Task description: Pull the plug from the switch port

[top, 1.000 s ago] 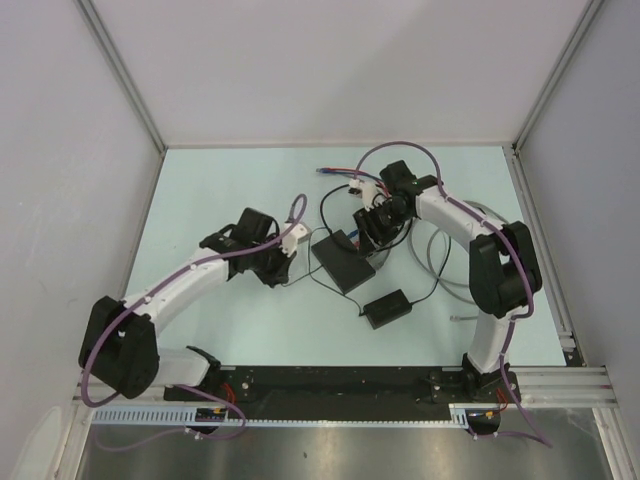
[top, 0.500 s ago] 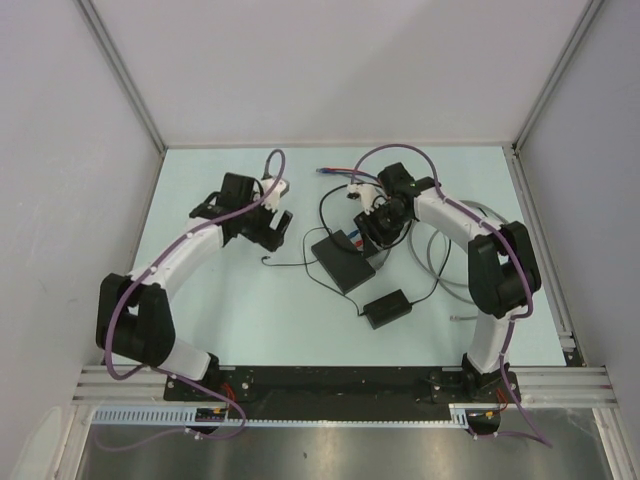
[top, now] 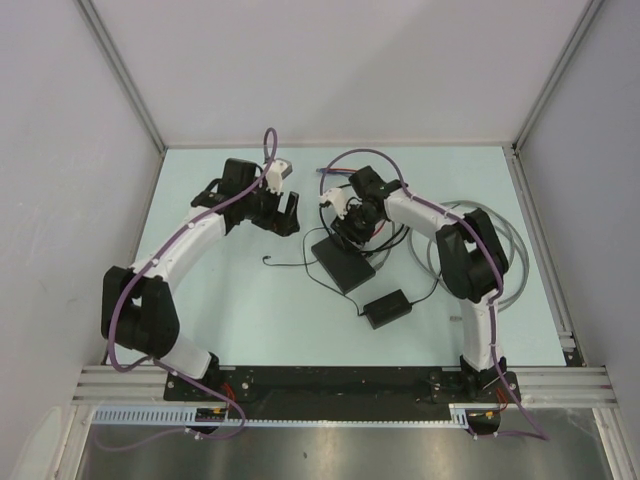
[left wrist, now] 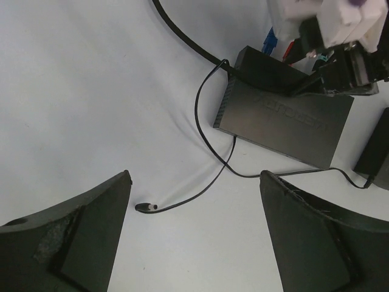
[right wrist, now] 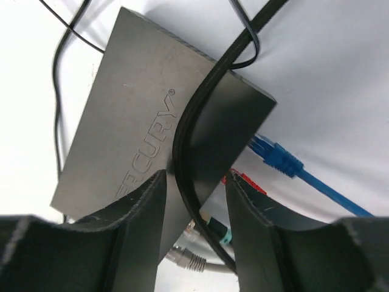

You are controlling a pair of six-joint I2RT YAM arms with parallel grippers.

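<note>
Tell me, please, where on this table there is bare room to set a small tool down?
The widest bare patch lies near the front, between the left arm and the power adapter. The far left corner, behind the left gripper, is also free. It is crowded around the switch, where cables and the right gripper bunch.

The switch box [right wrist: 140,115] is dull, matt black with letters pressed in. The table [left wrist: 73,91] looks smooth.

Low over the table, two wrist close-ups of switch [left wrist: 285,121]
</note>
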